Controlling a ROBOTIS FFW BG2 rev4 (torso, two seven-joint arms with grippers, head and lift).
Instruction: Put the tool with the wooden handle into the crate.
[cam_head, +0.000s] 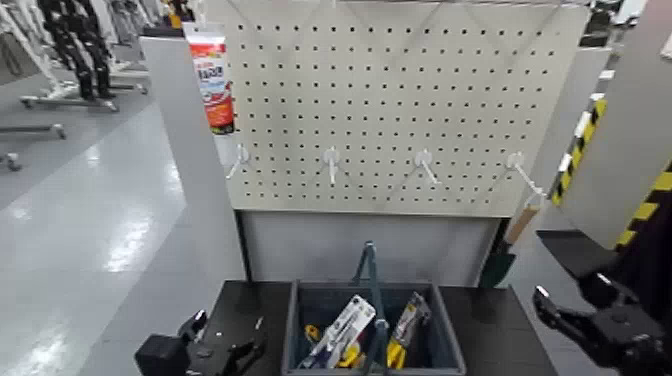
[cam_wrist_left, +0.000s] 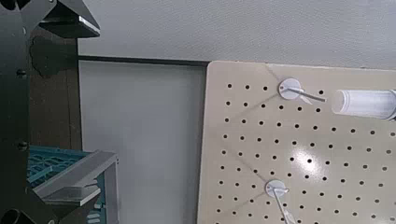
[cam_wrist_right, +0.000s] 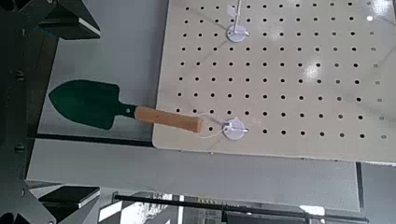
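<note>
Head view shows the hand trowel (cam_head: 512, 240) hanging from the rightmost white hook (cam_head: 520, 172) of the pegboard (cam_head: 400, 100), at about 3 o'clock, wooden handle up and dark green blade pointing down beside the board's lower right corner. The crate (cam_head: 300, 335) sits on the black counter (cam_head: 495, 325) at 6 o'clock, its teal handle (cam_head: 372, 285) arching across the middle, with packaged yellow-and-black tools (cam_head: 345, 332) lying inside. The left hand (cam_head: 215, 345) rests low at 7 o'clock by the crate's left wall, its fingers spread apart and holding nothing. The right hand (cam_head: 570, 290) sits at 4 o'clock, below the trowel and apart from it, fingers wide and empty. In the right wrist view the trowel (cam_wrist_right: 121, 109) hangs free against the board edge. A red-and-white tube (cam_head: 212, 78) hangs at 11 o'clock.
</note>
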